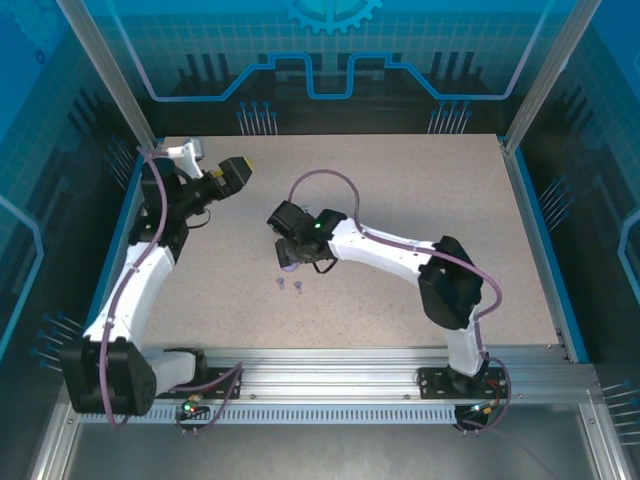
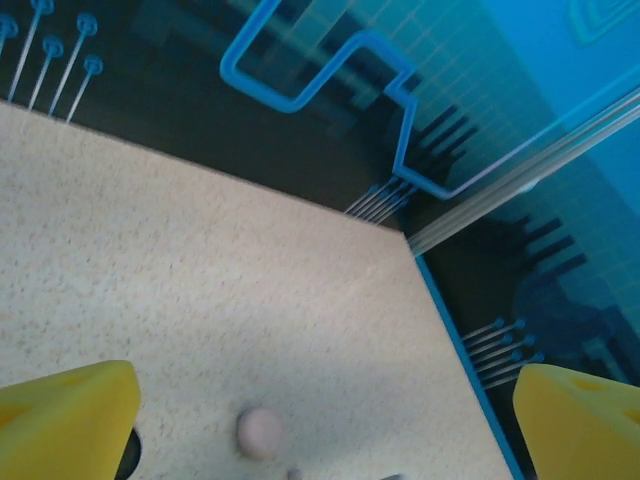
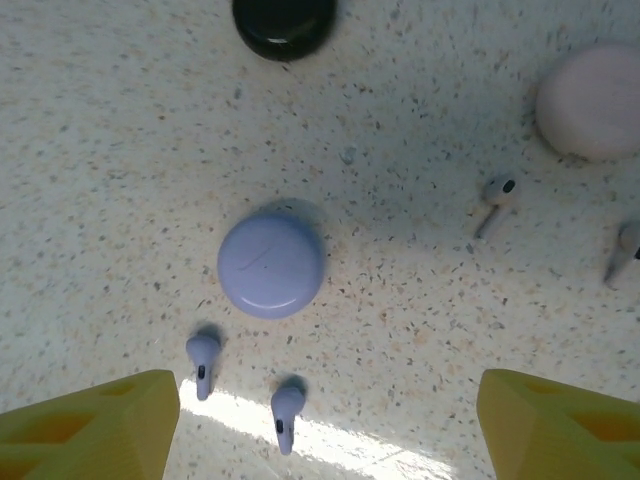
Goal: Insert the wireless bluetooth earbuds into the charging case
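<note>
A closed round lilac charging case point(image 3: 270, 265) lies on the speckled table. Two lilac earbuds point(image 3: 202, 360) point(image 3: 285, 412) rest just in front of it, apart from it and from each other. My right gripper point(image 3: 325, 430) hovers above them, open, with nothing between its yellow fingers point(image 3: 90, 430). From above, the right gripper point(image 1: 287, 238) hangs over the lilac case point(image 1: 291, 263), with the earbuds point(image 1: 281, 286) near it. My left gripper point(image 1: 238, 172) is raised at the back left, wide open and empty. In its own view the left gripper point(image 2: 320, 425) looks across the table.
A black round case point(image 3: 284, 22) sits beyond the lilac one. A pale pink case point(image 3: 590, 100) lies to the right with two pink earbuds point(image 3: 497, 195) point(image 3: 625, 245) beside it. The pink case point(image 2: 260, 432) lies well inside the blue table edge point(image 2: 455, 330).
</note>
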`<action>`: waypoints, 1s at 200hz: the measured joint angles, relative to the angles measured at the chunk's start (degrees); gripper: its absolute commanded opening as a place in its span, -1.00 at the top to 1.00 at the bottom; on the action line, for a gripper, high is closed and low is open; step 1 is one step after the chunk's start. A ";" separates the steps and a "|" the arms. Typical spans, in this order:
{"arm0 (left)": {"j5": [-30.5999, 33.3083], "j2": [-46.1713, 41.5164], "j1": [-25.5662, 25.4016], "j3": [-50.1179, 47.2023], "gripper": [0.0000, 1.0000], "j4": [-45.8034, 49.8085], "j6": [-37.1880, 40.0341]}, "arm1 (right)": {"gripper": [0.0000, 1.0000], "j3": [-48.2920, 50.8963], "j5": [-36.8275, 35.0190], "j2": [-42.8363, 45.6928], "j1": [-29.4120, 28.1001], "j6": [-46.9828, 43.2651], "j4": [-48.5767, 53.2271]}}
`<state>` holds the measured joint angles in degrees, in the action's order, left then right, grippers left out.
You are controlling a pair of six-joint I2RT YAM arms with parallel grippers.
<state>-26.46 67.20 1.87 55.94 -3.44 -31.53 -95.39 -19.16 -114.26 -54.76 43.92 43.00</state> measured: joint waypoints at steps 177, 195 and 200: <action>16.44 -10.60 0.00 -4.33 -0.97 4.81 -7.26 | -0.60 -17.81 -0.09 -16.81 0.00 21.49 5.66; 16.41 -10.99 0.02 -4.31 -0.97 5.07 -6.75 | -0.60 -18.49 -0.17 -17.51 0.00 15.89 5.33; 16.39 -11.10 0.00 -4.31 -0.97 5.25 -6.40 | -0.60 -18.69 -0.15 -17.64 -0.04 13.75 5.14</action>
<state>-10.07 56.10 1.87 51.64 1.80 -37.93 -114.08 -19.31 -131.90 -54.81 57.67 48.14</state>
